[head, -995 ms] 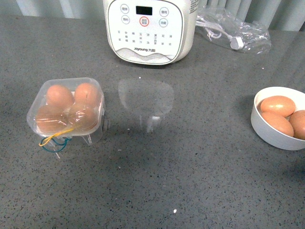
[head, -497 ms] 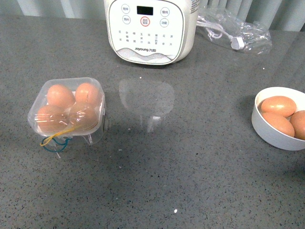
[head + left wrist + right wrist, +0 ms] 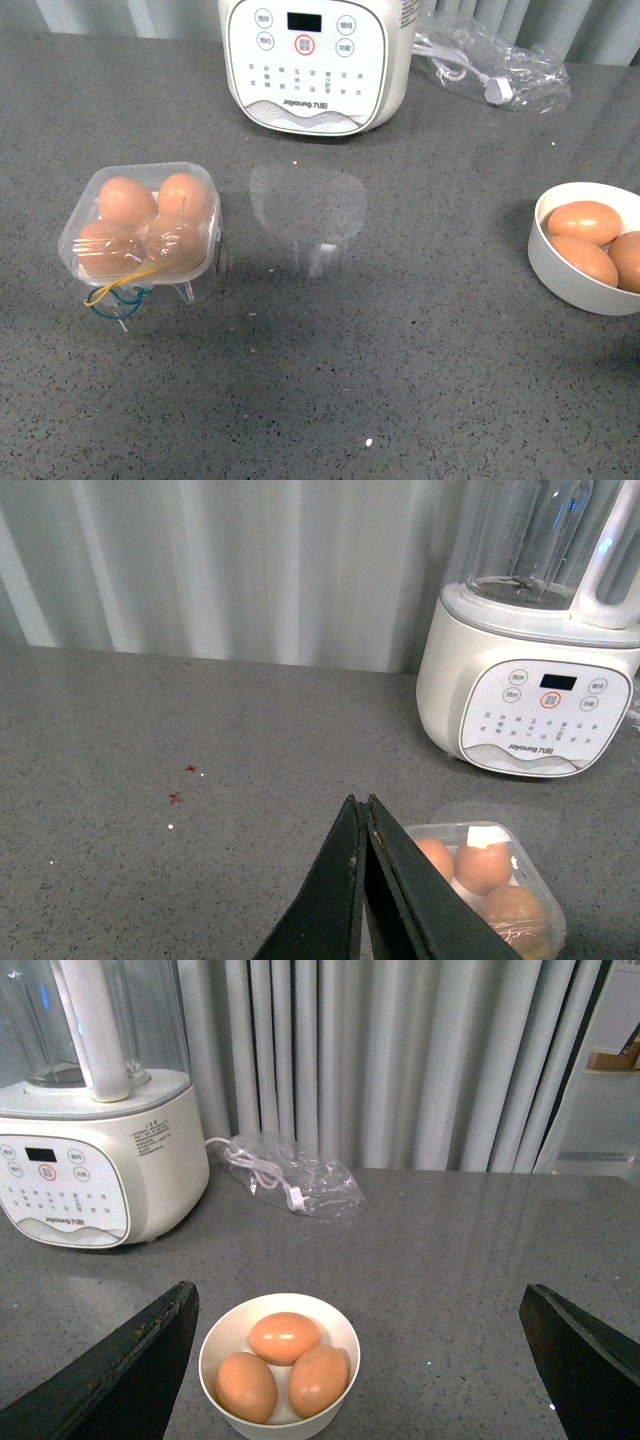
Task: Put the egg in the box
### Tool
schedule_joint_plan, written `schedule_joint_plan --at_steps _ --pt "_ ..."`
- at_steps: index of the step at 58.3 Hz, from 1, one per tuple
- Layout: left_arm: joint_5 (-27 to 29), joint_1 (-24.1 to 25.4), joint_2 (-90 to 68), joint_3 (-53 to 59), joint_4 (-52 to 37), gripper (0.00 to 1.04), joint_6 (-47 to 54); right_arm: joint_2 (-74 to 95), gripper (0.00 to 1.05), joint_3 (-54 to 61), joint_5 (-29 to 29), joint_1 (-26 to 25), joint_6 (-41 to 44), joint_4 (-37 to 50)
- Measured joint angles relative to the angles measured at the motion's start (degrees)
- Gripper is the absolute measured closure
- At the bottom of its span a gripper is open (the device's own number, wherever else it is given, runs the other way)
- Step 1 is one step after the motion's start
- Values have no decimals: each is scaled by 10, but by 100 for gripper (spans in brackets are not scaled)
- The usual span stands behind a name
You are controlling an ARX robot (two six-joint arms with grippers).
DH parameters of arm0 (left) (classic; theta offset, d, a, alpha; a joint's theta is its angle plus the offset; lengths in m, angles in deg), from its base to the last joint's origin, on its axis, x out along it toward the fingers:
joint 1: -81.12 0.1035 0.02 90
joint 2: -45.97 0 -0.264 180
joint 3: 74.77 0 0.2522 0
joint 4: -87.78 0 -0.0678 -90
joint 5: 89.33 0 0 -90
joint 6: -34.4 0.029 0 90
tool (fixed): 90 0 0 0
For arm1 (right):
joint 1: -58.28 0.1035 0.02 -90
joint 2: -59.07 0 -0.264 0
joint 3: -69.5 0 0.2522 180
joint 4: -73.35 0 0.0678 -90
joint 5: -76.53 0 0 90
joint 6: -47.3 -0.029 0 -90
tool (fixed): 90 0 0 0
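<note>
Egg (image 3: pixel 285 1337): lies in white bowl (image 3: pixel 560 275), right edge of front view, with two more eggs; long axis roughly crosswise. Sits between spread fingers of right gripper (image 3: pixel 360 1360), jaws released, so right arm nearer. Box (image 3: pixel 140 235): left of front view, lid down, four eggs inside, well apart from bowl. Left gripper (image 3: pixel 362 825): jaws clenched, empty, beside box. Surface: grey speckled counter (image 3: pixel 400 380); blender (image 3: pixel 315 60) behind.

The speckled grey surface (image 3: pixel 420 330) carries the closed box (image 3: pixel 140 232) at left, a white bowl (image 3: pixel 560 275) at right, a blender base (image 3: pixel 315 62) and bagged cable (image 3: pixel 490 65) far back.
</note>
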Motion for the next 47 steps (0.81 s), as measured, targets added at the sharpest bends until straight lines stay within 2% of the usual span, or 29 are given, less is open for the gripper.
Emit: schedule_joint_plan --at_steps 45,47 --pt "0 0 154 0 152 101 0 0 7 0 0 0 0 0" --pt "0 0 180 0 183 101 0 0 7 0 0 0 0 0"
